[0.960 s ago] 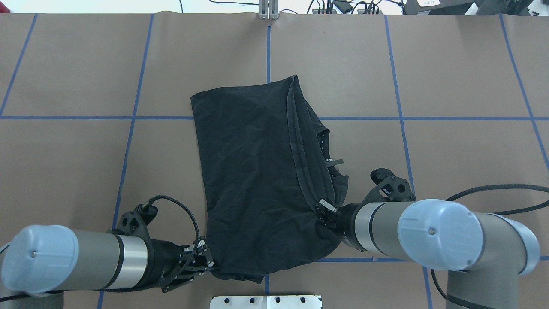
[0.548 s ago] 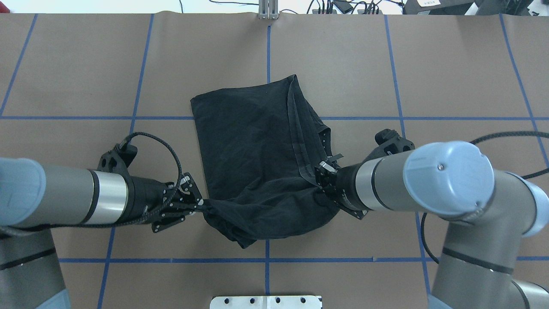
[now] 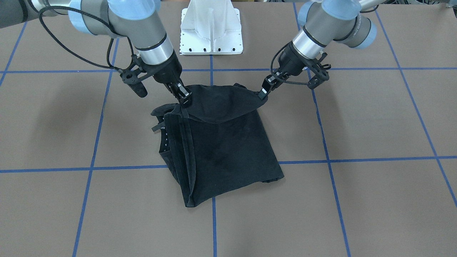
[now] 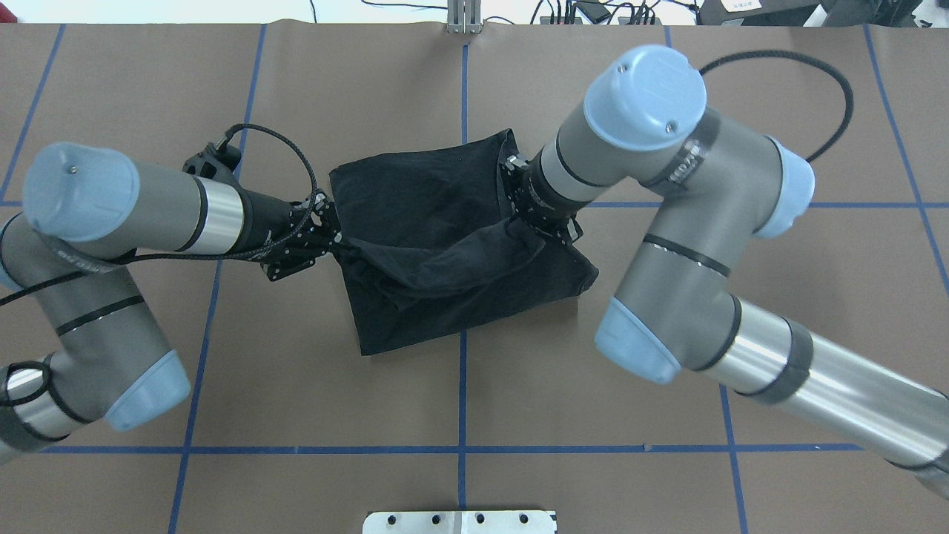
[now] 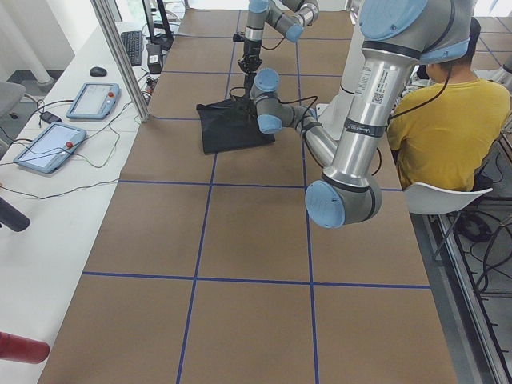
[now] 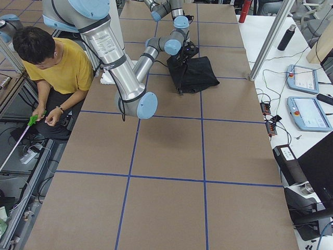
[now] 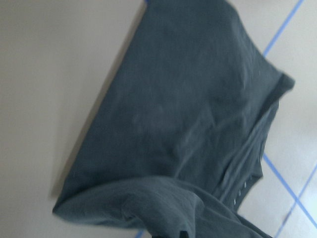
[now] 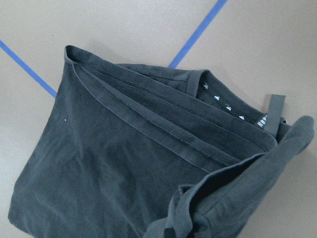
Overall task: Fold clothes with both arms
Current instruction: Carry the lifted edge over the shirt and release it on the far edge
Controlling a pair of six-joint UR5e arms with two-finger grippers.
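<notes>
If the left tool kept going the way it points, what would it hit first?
The black T-shirt. The left tool grips its raised edge and slants down toward the flat folded part, likely reaching it before the table.

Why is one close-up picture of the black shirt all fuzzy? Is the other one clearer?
Left wrist view: the T-shirt looks soft and smeared, in washed-out grey, probably from motion or focus blur. Right wrist view: much sharper, the hems and the white neck print show clearly. Front-facing view: evenly lit, with a soft, faint shadow on the table.
</notes>
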